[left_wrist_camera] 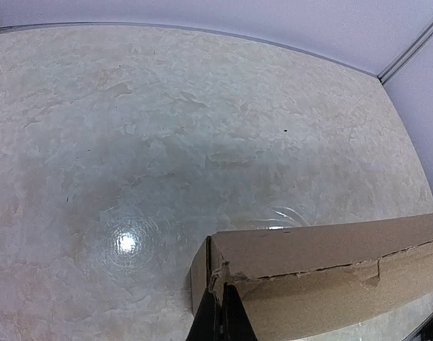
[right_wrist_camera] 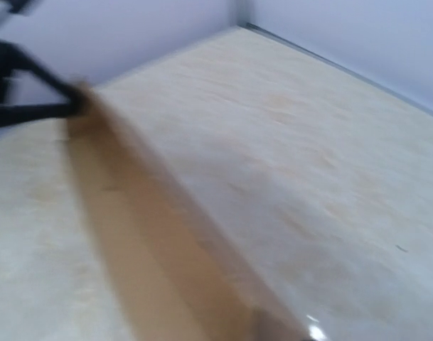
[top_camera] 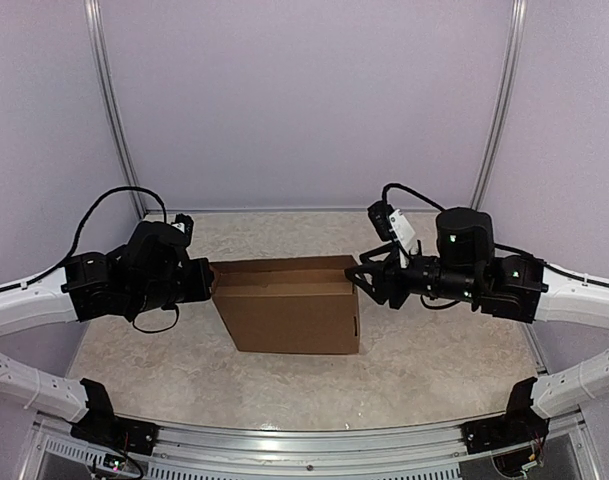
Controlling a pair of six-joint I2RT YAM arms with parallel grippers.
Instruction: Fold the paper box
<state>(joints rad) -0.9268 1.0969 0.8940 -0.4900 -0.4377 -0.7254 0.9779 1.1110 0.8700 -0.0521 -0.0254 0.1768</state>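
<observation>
The paper box (top_camera: 289,318) is a brown cardboard mailer folded into a box shape with its top still open, standing on the table between both arms. My left gripper (top_camera: 206,281) is at its upper left corner. In the left wrist view my black fingers (left_wrist_camera: 234,316) are pinched on the torn corner of the paper box (left_wrist_camera: 323,259). My right gripper (top_camera: 359,283) is at the upper right corner, and its fingers look spread there. The right wrist view is blurred. It shows the long edge of the paper box (right_wrist_camera: 152,249) running to the left gripper (right_wrist_camera: 31,89), and my own fingers do not show.
The marble-patterned tabletop (top_camera: 434,350) is bounded by lilac walls at the back and sides, with a metal rail (top_camera: 304,437) along the near edge. Cables loop above both arms.
</observation>
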